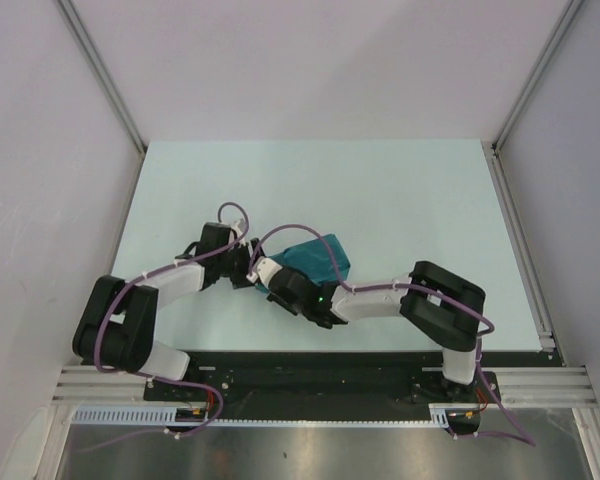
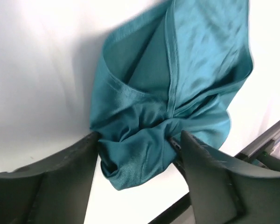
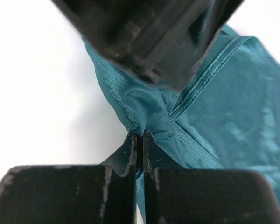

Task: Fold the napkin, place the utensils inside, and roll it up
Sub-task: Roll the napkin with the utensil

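- Here, in the top view, we see the napkin (image 1: 315,258) as a teal bunched heap near the middle of the pale table (image 1: 400,190), slightly low in the frame.
- The left gripper (image 1: 246,272) and the right gripper (image 1: 276,282) meet at the heap's lower-left edge; from here we cannot tell how their fingers stand.
- In the left wrist view, the napkin (image 2: 177,84) fills the centre and upper right, shiny and creased, with a hemmed edge running down to a twisted knot of cloth.
- That knot sits between the left gripper's (image 2: 139,163) fingers (image 2: 60,182), which stand wide apart, the cloth just touching their inner edges.
- In the right wrist view, the right gripper's (image 3: 140,144) fingers (image 3: 60,196) are pressed together at lower centre, pinching a fold of the napkin (image 3: 233,112).
- A dark blurred shape (image 3: 149,37) covers the top of the frame above the cloth.
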You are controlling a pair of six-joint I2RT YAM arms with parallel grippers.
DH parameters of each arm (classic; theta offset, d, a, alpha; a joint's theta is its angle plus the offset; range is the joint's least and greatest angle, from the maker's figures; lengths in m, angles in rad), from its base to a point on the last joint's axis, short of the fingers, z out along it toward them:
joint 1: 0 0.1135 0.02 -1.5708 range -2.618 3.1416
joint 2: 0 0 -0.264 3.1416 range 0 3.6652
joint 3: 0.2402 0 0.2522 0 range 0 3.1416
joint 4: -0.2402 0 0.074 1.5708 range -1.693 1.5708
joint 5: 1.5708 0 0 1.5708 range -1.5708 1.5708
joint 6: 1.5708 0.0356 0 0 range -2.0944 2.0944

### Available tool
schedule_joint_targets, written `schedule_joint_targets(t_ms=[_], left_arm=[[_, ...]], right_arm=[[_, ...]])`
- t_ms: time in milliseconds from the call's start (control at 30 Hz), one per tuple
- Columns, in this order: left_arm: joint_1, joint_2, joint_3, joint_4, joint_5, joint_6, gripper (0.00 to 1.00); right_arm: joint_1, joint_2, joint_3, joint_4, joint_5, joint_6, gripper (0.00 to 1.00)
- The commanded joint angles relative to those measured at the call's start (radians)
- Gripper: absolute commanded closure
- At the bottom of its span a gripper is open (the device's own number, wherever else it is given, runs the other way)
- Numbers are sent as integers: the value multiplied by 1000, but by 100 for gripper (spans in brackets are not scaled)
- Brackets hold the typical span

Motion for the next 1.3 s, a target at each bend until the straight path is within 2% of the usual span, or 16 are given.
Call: schedule_joint_targets(t_ms=[0,67,233,533,700,900,1033,1267], left_arm=[[41,-82,45,-28,-88,16,22],[55,-115,39,-47,-133,22,17],[58,-238,-33,-33,-231,13,15],[18,-468,-230,201,-136,20,18],[-40,-455,-254,272,-104,42,20],[-78,-377,-259,321,-106,60,24],[-110,-346,-248,350,-121,75,27],[-143,-274,-234,392,-132,89,39]], right_arm=[[-82,2,25,-194,-331,79,100],[-122,-15,42,-242,-403,103,100],[-207,-4,113,-338,-650,161,100],[-352,130,257,-473,-1003,238,100],[-418,222,298,-486,-1165,284,100],[-475,279,295,-451,-1290,336,100],[-509,316,300,-446,-1327,352,100],[-538,356,311,-457,-1359,349,100]])
